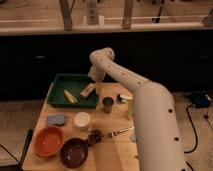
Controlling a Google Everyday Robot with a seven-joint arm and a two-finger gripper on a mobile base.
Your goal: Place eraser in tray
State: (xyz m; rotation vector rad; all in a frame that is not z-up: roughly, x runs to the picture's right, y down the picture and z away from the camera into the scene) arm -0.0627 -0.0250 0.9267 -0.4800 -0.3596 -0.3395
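The dark green tray [59,83] sits at the back left of the wooden table. Inside it lie the tan eraser [87,90], near the tray's right rim, and a pale yellow tapered piece [70,96] to its left. My white arm reaches from the lower right up and over to the tray's right side. My gripper [95,76] hangs just above and behind the eraser, at the tray's right rim. The eraser rests on the tray floor, apart from the gripper.
A metal cup [108,104] stands just right of the tray. A blue sponge [56,120], a white round lid [82,120], an orange bowl [48,141], a maroon bowl [74,152] and small dark items [95,136] fill the front.
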